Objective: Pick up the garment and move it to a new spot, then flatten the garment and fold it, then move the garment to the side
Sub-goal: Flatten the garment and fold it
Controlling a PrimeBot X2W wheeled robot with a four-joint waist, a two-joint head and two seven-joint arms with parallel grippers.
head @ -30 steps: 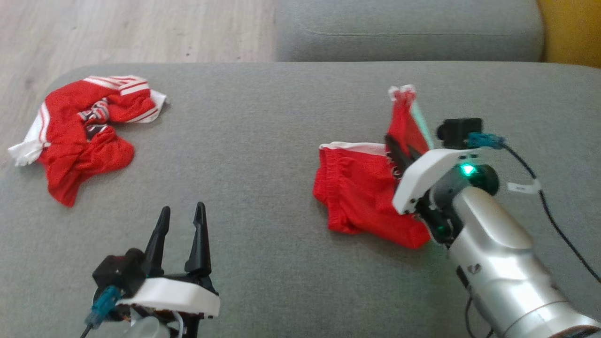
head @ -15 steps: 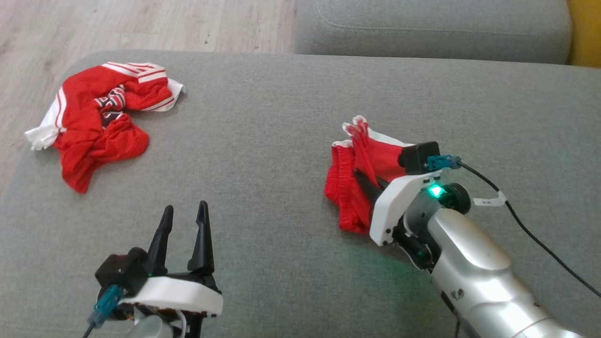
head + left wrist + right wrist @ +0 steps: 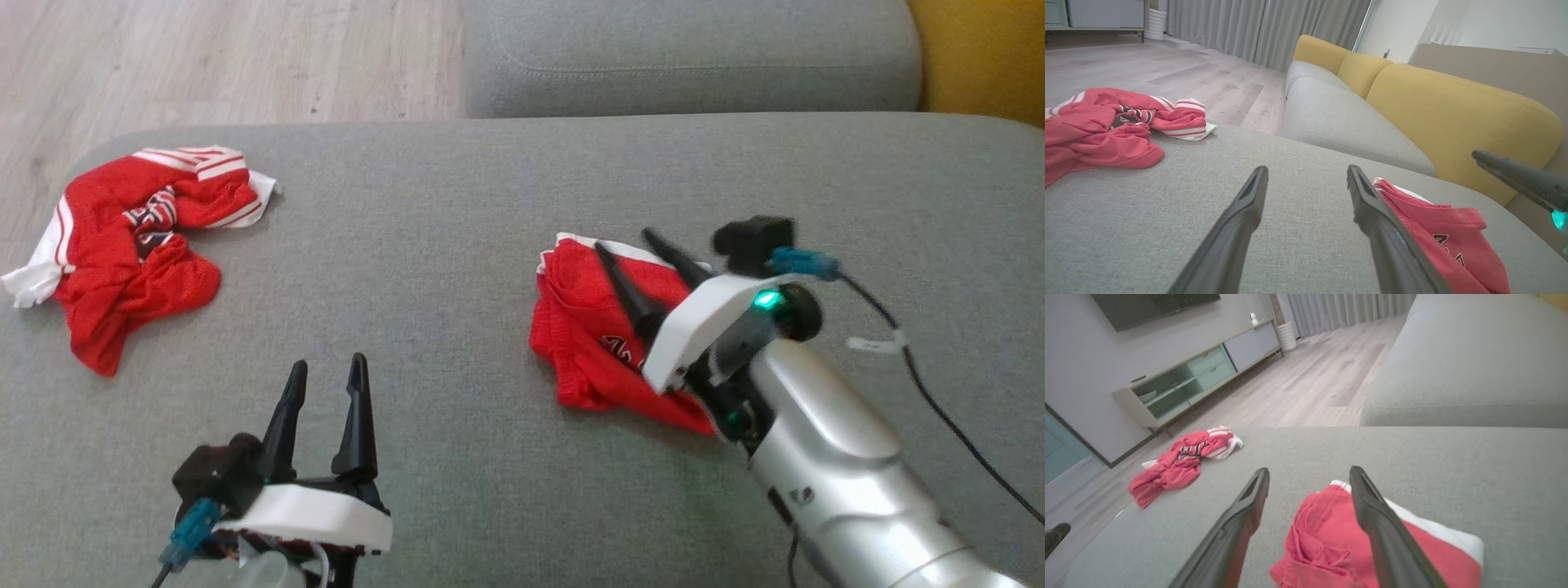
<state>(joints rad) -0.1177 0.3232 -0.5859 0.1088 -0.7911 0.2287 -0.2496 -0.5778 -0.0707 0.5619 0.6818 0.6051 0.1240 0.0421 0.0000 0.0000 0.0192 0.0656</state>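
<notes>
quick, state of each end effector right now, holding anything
left end effector: open, holding nothing
right end effector: open, fingers spread over the red shorts, not gripping them

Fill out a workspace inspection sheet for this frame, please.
Surface: grey cushion, carrying both garments.
Job's things: red shorts lie bunched on the cushion, beneath the right gripper.
Clutter: striped red garment, crumpled at the cushion's far left.
Grippers: left gripper open, holding nothing; right gripper open, fingers spread over the shorts, gripping nothing.
Cables: black cable with a white tag trails from the right wrist across the cushion.
Surroundings: wood floor, grey sofa seat, yellow backrest, TV cabinet.
</notes>
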